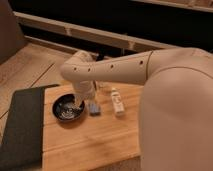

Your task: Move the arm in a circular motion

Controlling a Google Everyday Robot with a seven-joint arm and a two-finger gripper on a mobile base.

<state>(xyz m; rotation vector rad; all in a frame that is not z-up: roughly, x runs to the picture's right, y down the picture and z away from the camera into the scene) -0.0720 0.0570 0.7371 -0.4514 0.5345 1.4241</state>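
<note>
A large cream-white arm (120, 67) reaches from the lower right across a wooden surface (100, 145) and bends down at its far joint, so that the gripper (81, 101) hangs well above the table, near the right rim of a dark bowl (69, 108) in my view; whether the gripper is released or clenched, I cannot tell. The circular motion looks to be somewhere along its loop, and the next move calls for a smooth curved sweep at this height or higher. A small blue-grey block (93, 107) and a white bottle (117, 101) lie below the gripper's height and could be knocked if it came down, and a dark mat (22, 125) lies to the left.
</note>
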